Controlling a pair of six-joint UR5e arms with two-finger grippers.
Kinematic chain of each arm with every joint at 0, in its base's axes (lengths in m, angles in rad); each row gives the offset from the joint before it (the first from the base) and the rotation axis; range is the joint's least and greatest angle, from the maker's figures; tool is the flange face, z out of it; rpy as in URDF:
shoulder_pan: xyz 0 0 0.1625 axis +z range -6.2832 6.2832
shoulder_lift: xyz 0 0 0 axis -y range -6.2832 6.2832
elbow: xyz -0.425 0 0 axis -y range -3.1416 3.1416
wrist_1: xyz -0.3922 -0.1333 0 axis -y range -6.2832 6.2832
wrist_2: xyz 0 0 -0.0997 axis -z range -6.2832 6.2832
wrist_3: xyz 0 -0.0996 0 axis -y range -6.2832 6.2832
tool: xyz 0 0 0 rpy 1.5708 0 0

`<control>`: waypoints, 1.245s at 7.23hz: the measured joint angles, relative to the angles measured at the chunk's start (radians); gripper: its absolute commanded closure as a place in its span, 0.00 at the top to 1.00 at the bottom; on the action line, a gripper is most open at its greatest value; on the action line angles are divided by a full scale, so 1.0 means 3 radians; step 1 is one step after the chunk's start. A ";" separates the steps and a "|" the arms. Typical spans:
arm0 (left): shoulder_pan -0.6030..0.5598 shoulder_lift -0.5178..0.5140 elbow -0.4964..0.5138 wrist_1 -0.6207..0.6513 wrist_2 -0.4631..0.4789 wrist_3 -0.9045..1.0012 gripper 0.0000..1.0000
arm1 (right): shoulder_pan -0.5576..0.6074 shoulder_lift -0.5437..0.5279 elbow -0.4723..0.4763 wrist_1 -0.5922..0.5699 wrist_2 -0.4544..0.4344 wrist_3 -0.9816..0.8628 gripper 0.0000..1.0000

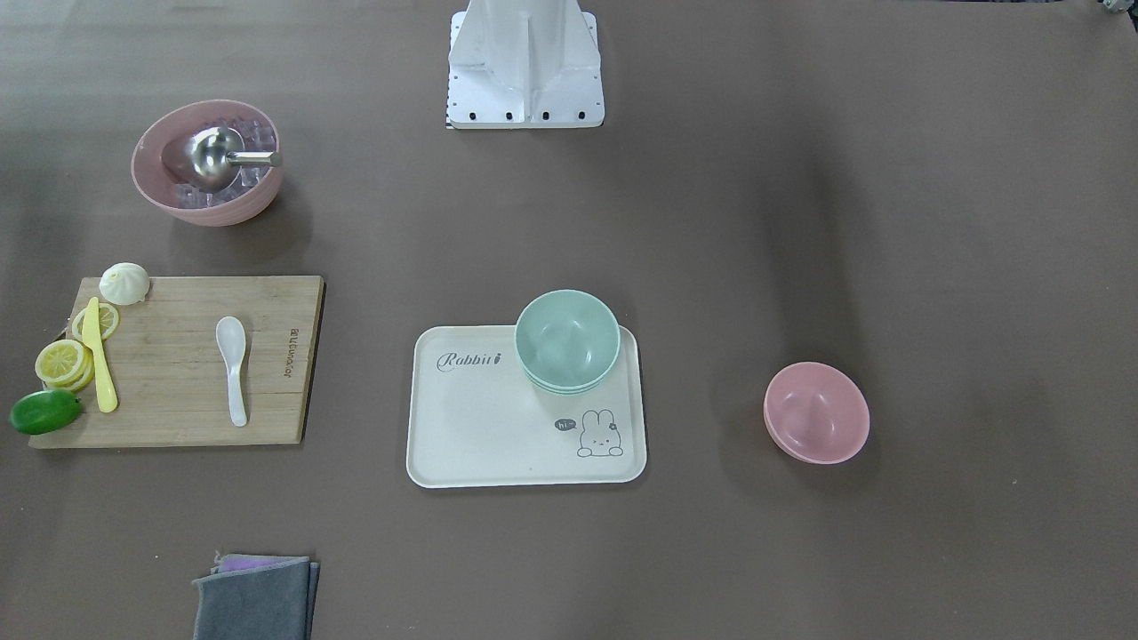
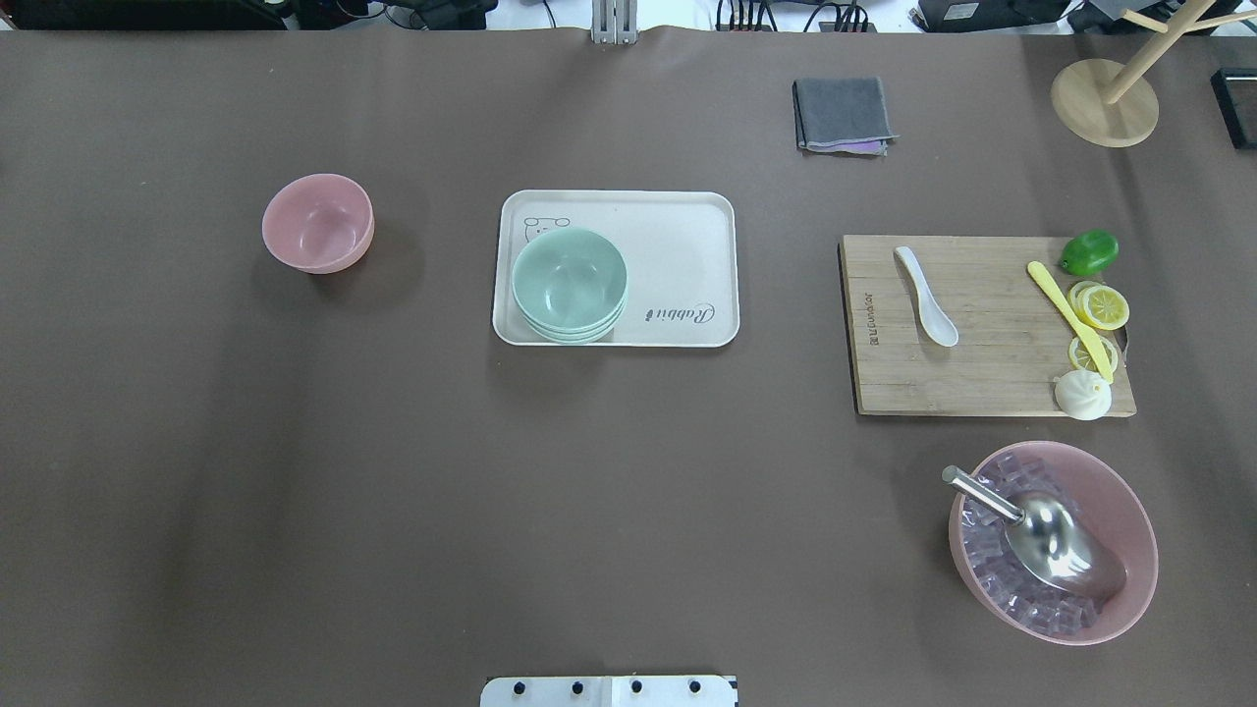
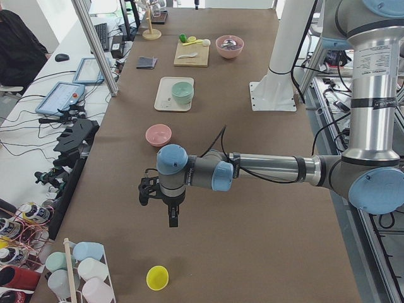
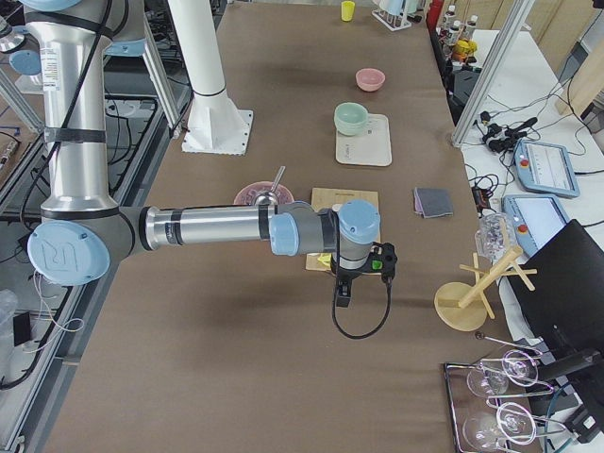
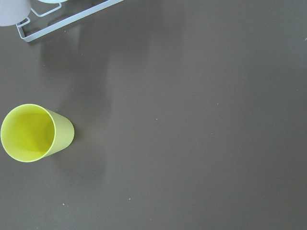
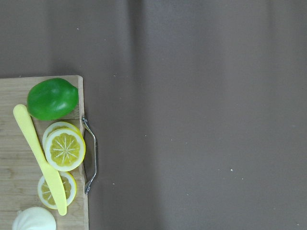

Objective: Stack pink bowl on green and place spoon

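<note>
Pink bowl (image 2: 317, 223) stands upright on the worktop (image 2: 628, 491) on the robot's left, well apart from the stacked green bowls (image 2: 570, 285) on the tray (image 2: 687, 211), and nearer the left claw (image 3: 171, 221), which hangs further out towards that end; its opening cannot be told.

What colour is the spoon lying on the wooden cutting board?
White; the spoon shows best in the front-facing view.

Silver arms (image 3: 271, 167), pale-blue joint caps (image 3: 172, 158)
</note>
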 measured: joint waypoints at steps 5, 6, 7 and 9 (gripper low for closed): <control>0.0004 -0.0002 0.0023 -0.0010 0.0002 0.0005 0.98 | 0.0000 0.0004 0.0027 -0.0001 0.0011 -0.0001 1.00; 0.0004 -0.0010 0.0039 -0.0015 0.0001 0.0005 0.98 | 0.0000 0.0003 0.0027 -0.0002 0.0011 0.0000 1.00; 0.0005 -0.0023 0.0065 -0.0021 -0.0001 0.0005 0.98 | 0.0000 0.0010 0.0026 -0.0001 0.0011 0.0001 1.00; 0.0007 -0.0038 0.0099 -0.0033 -0.0001 0.0005 0.98 | 0.0000 0.0047 0.0025 -0.0001 0.0011 0.0005 1.00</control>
